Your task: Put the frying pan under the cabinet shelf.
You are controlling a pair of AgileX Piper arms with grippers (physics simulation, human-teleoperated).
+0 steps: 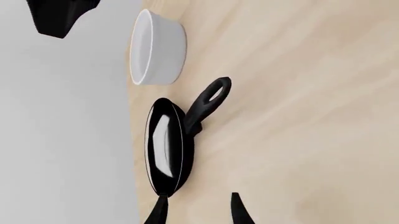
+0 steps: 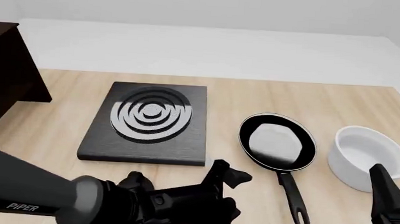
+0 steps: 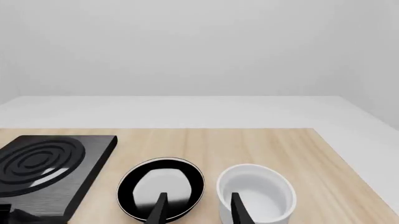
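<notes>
The frying pan (image 2: 278,142) sits on the bench (image 2: 242,99) between the black square plate (image 2: 148,122) and the white bowl (image 2: 366,157). Both arms' fingers (image 1: 235,207) (image 3: 236,207) are spread apart, holding nothing. The cabinet shelf (image 2: 3,76) is far left.

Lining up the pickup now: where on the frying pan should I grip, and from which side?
Probably the handle. The frying pan lies flat and wide, while the handle is slim and points toward the arms' side, clear of the bowl. Come from above with the open left gripper, fingers straddling it crosswise, near the pan end.
</notes>
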